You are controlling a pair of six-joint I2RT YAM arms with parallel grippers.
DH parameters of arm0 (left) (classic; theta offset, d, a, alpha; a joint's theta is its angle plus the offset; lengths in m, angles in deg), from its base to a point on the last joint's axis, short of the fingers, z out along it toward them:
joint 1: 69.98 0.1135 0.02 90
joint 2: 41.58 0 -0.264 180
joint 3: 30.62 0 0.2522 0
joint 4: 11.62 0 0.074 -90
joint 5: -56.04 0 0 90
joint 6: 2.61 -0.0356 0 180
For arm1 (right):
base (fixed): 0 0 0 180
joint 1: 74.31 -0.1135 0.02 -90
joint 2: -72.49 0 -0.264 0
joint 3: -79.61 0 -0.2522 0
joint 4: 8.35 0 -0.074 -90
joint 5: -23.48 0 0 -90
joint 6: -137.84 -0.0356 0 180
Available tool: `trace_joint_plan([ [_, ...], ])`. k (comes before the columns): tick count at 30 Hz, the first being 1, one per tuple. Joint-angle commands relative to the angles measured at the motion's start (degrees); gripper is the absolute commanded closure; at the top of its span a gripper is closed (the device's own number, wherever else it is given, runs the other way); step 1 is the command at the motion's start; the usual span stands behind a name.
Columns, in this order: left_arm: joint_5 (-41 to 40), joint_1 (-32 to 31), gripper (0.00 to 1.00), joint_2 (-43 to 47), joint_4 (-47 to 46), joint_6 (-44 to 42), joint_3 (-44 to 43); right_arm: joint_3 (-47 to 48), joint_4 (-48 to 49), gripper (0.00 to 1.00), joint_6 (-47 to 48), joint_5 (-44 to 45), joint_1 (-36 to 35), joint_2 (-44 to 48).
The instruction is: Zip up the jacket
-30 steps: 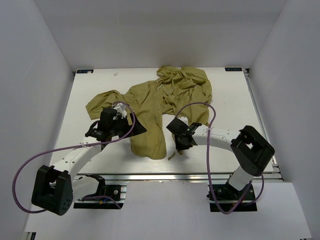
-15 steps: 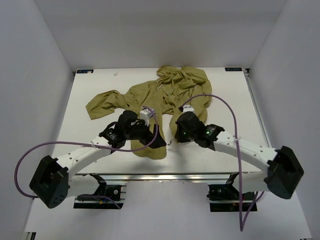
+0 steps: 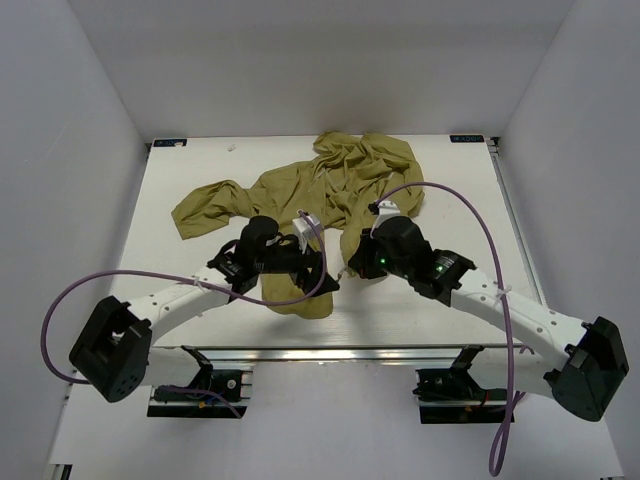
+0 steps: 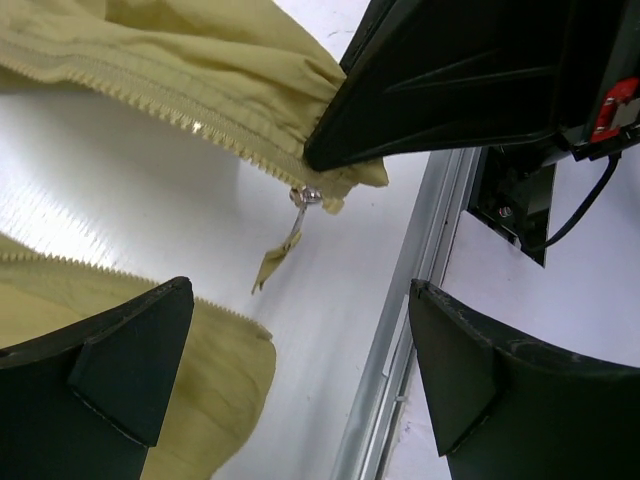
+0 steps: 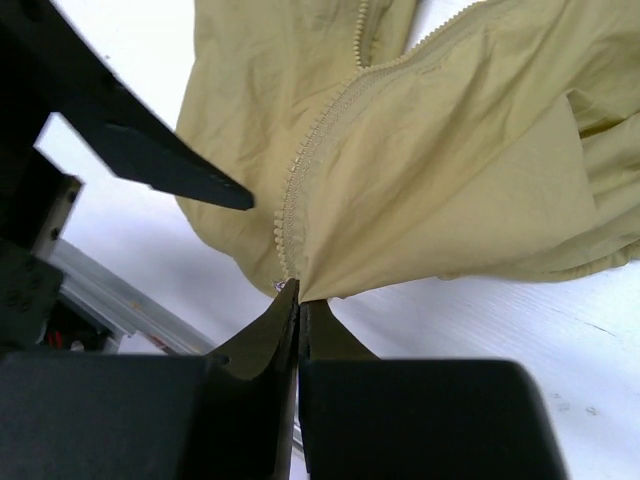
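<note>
The jacket point(image 3: 330, 195) lies crumpled across the middle and upper part of the bench point(image 3: 465, 205). Its hem reaches down to frame centre, where the two grippers meet. The right gripper point(image 5: 298, 305) is pinched tight on the hem corner at the foot of one row of teeth point(image 5: 295, 170). The left gripper point(image 4: 298, 290) is spread wide and holds nothing.

In the left wrist view the slider point(image 4: 303, 196), with its fabric tab, sits just above the gap between those open fingers and right beside the right gripper's tip. The zipper runs from it toward the upper left of the frame. The second row of teeth point(image 4: 50, 260) lies apart, along the lower left. I judge the left arm to be the free and nearer one to take the slider.

The top view shows the slider's pull and tab between the two grippers. The right wrist view shows the clamp and the teeth running upward, but the slider only as a faint glint, if at all.
</note>
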Motion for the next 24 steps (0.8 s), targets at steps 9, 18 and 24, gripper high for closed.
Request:
trace_joint_plan([
  [9, 10.35, -0.28, 0.12, -8.7, -6.86, -3.24, -4.16, 0.32, 3.13, 1.0, 0.33, -4.41, 1.34, 2.15],
  [18, 10.81, -0.37, 0.89, -5.37, -15.22, 4.49, 0.49, 0.84, 6.29, 1.0, -0.28, -3.54, 1.95, -0.57],
  [24, 2.99, -1.16, 1.0, -3.52, -9.52, 8.36, 0.5, 1.81, 11.38, 1.0, -2.74, -1.69, 2.83, -1.8],
])
